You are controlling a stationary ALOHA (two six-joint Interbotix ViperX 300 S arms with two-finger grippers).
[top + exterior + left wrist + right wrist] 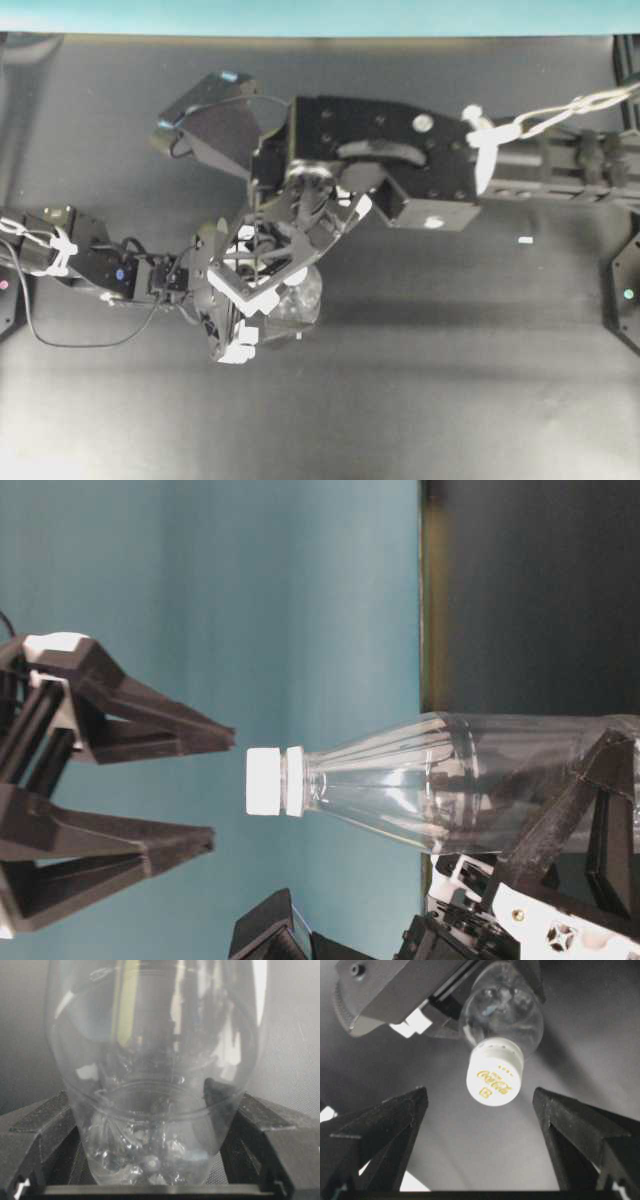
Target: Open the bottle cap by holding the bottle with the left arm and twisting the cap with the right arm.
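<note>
while the left gripper (150,1180) clamps the bottle (450,780), the right gripper (480,1105) gapes above its cap (495,1072).

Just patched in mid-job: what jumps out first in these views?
The clear bottle, clamped low on its body by the left fingers. Its white cap sits just beyond the wide-open right fingers, one on each side, neither touching it.

dim, even overhead light; glare on the clear bottle (150,1060); soft, blurred shadows on dark table (450,400)
</note>
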